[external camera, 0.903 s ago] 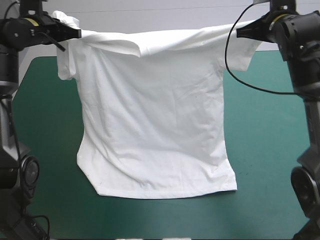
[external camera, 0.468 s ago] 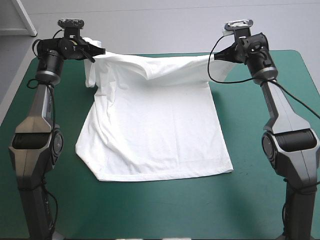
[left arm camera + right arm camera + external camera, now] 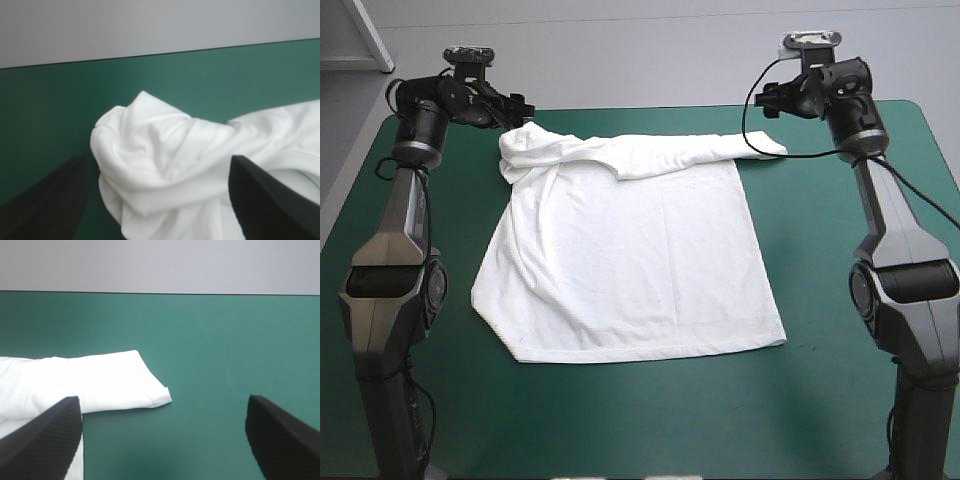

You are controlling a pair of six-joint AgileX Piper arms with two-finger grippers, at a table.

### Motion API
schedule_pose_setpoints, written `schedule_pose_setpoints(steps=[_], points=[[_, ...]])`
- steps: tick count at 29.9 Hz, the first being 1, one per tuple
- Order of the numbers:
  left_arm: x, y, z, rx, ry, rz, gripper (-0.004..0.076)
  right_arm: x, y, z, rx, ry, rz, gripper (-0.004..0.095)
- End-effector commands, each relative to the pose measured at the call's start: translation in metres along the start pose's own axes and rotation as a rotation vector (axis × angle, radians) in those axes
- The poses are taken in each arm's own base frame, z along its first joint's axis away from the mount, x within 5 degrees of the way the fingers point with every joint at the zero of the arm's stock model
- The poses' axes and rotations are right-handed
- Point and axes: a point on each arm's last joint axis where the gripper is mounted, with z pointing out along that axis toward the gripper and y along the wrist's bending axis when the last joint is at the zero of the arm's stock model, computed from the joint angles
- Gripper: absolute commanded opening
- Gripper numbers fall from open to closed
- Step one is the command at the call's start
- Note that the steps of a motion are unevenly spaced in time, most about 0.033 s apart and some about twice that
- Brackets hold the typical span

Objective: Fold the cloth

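The white T-shirt (image 3: 630, 260) lies on the teal-green cover, its body spread flat with the hem toward the near edge. Its shoulder end is rumpled in a band along the far side. My left gripper (image 3: 523, 104) hovers open just beyond the bunched left sleeve (image 3: 150, 150), which sits between and below the black fingers (image 3: 55, 200). My right gripper (image 3: 772, 98) is open above the flat right sleeve (image 3: 100, 380), whose tip lies between its fingers (image 3: 280, 435). Neither gripper holds the cloth.
Bare teal-green cover (image 3: 850, 380) surrounds the shirt on the right, left and near sides. The table's far edge (image 3: 200, 293) runs close behind both grippers.
Both grippers came down toward the far side, then opened and let go of the shirt's shoulders. The raised top edge dropped onto the table in a rumpled band.
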Motion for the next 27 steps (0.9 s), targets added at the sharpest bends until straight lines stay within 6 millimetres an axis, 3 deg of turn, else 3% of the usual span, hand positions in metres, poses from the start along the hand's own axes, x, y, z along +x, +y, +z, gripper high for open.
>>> schedule_pose_setpoints(steps=[1,5,9,12,15,21,27], points=[[-0.03,-0.011,-0.094,0.01,-0.086,0.029,0.056,-0.034,-0.019,-0.101,0.023,-0.147,-0.007,0.0797],[-0.021,-0.019,-0.132,0.036,0.028,0.039,0.0547,-0.024,-0.024,-0.144,0.003,-0.029,-0.027,0.073],[-0.018,-0.022,-0.159,0.033,0.018,0.016,0.0545,-0.018,-0.019,-0.166,-0.089,-0.024,-0.017,0.0676],[-0.007,-0.022,-0.177,-0.002,0.046,0.024,0.0545,-0.003,-0.015,-0.174,-0.145,0.03,-0.012,0.0646],[0.014,-0.019,-0.185,-0.067,0.122,0.043,0.0545,0.025,-0.012,-0.169,-0.17,0.141,-0.025,0.0643],[0.067,-0.016,-0.172,-0.098,0.29,0.039,0.0545,0.086,-0.011,-0.157,-0.188,0.337,-0.044,0.0643],[0.124,-0.016,-0.132,-0.074,0.462,-0.003,0.0545,0.132,-0.008,-0.149,-0.212,0.442,-0.026,0.0643]])
